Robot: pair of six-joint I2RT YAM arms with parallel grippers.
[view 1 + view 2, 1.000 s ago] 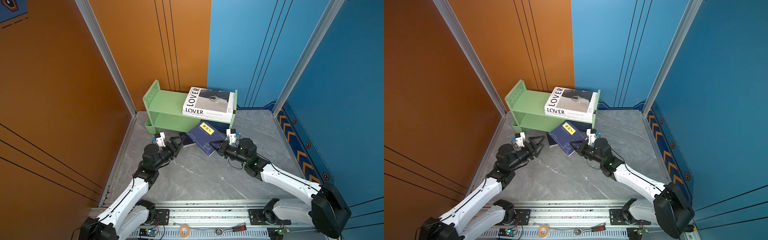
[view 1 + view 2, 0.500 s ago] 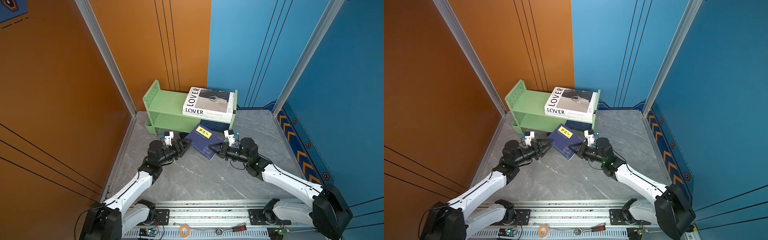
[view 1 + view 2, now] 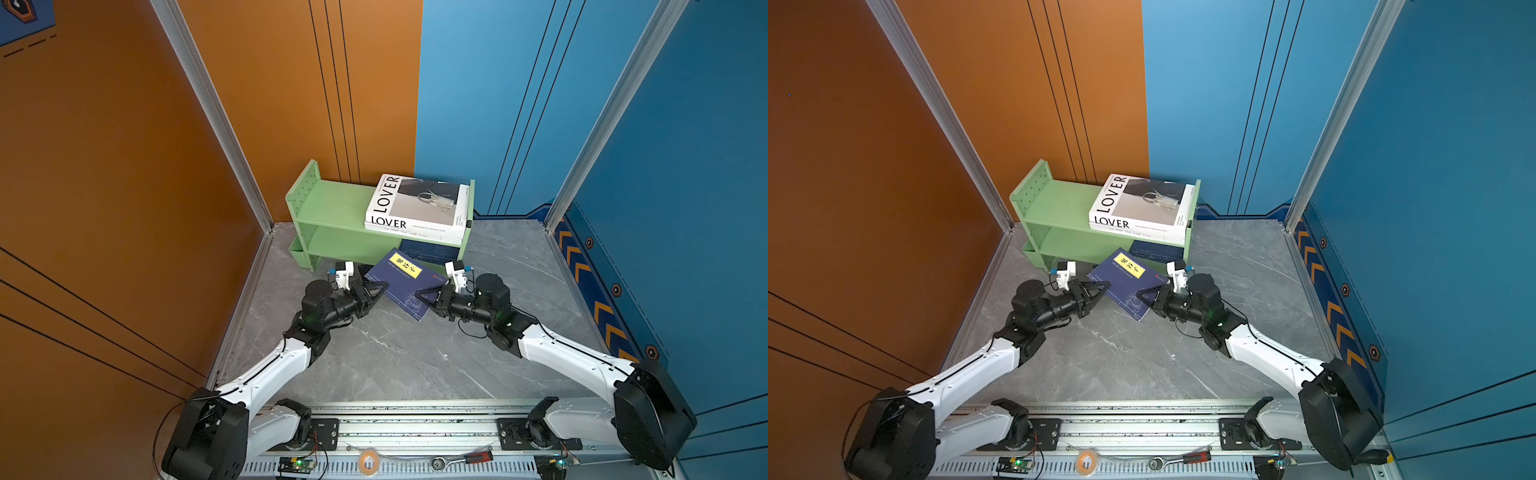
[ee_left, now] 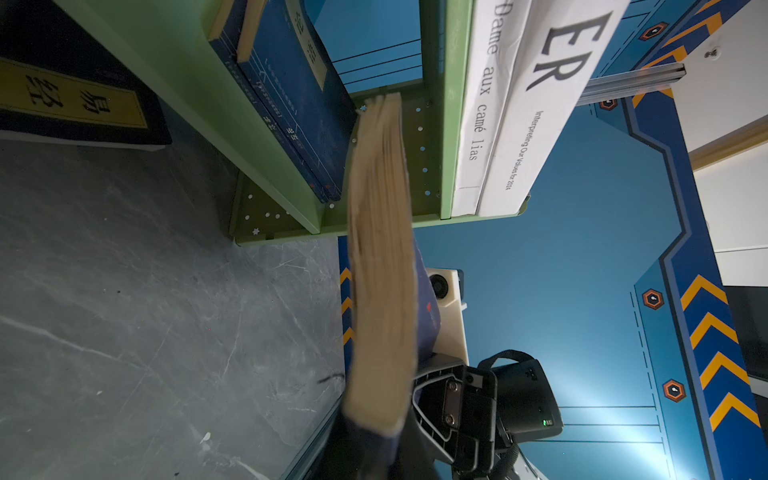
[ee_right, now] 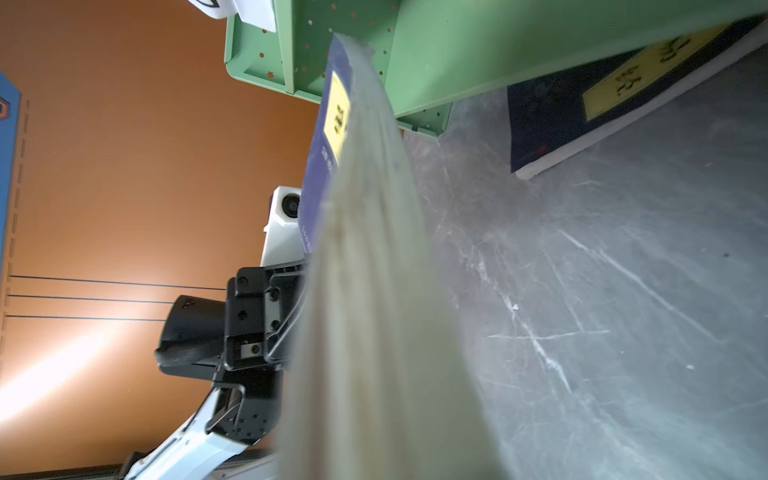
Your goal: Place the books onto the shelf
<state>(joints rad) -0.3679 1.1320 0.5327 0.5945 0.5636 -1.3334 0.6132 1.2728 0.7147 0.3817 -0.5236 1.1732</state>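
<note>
1. While the held navy book hangs tilted over the grey floor in both top views, the left gripper pinches its left edge with the jaws drawn together on it. The right gripper sits at the near right corner, and I cannot tell whether it presses or merely straddles. The book lies skewed, with one corner aimed at the green shelf, which stands just beyond it, away from both arms. The LOVER book takes the right of the top tier and a shelved navy book the right of the lower one. The bare room is on the left arm's side.
2. Seen by the left wrist, the held book's page edge runs straight ahead, its far end just short of the lower tier. One of the right gripper's fingers sits against the book's far face. A second navy book on the floor lies partly under the shelf.
3. Seen by the right wrist, another page edge points at the shelf, with the left gripper at its other side. My judgement is that the coming move needs the book's long edge squared to the shelf front, then pushed forward.
</note>
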